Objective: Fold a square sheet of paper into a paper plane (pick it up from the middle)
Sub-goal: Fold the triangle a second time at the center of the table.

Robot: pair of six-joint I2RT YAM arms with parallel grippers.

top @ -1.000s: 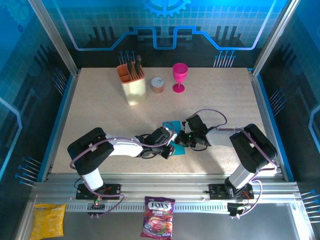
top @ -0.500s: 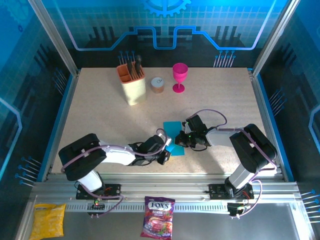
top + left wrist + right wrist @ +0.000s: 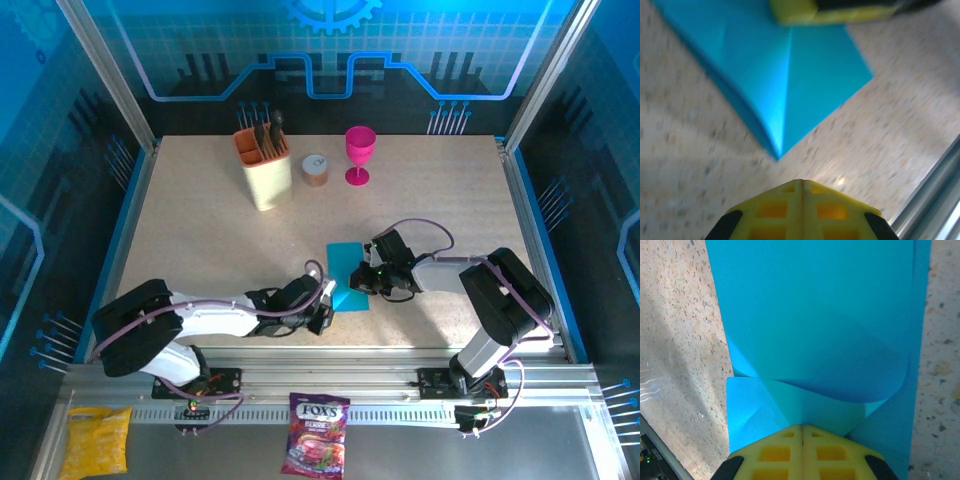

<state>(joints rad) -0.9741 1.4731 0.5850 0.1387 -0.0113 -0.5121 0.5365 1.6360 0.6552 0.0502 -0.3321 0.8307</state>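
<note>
Since the left end effector point(image 3: 318, 313) has drawn back toward the near left, its fingers shut and empty, the partly folded square sheet of paper point(image 3: 346, 287) lies on the tabletop point(image 3: 200, 230) pinned only by the right end effector point(image 3: 366, 283). That one is shut too, pressing down on the sheet's right side without gripping it. One flap curls up, so creasing looks unfinished. A purple candy bag point(image 3: 316, 440) on the near rail reads "FOX'S".

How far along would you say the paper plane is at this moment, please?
Done: the sheet of paper lies on the table folded into a rectangle. In hand: the right pincer, shut, seems to hold it down beside a flap that curls up. The left pincer, shut, sits just off a corner, holding nothing. Left: flattening that flap and folding the wings.
</note>
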